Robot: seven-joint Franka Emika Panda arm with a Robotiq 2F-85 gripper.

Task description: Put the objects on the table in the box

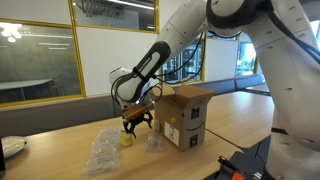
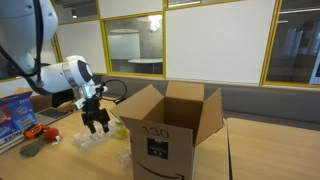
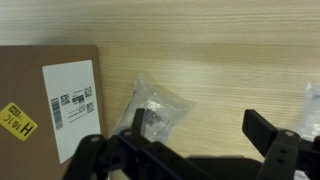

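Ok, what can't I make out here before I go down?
Box inside: hidden by its walls in both exterior views.
Bag contents: blurred in the wrist view.
Second bag: cut off by the wrist view's right edge.
Yellow thing below the gripper: too small in an exterior view.

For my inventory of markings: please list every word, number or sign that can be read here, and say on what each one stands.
"130": printed on the side of the cardboard box.
"H": a large letter on the yellow sticker on that box; its small print is blurred.
On the white shipping label, the codes and print are too small to read.
"101C": after the H on the yellow sticker.
"PACKS": upside down on the package in exterior view 2.
Nothing else is readable.
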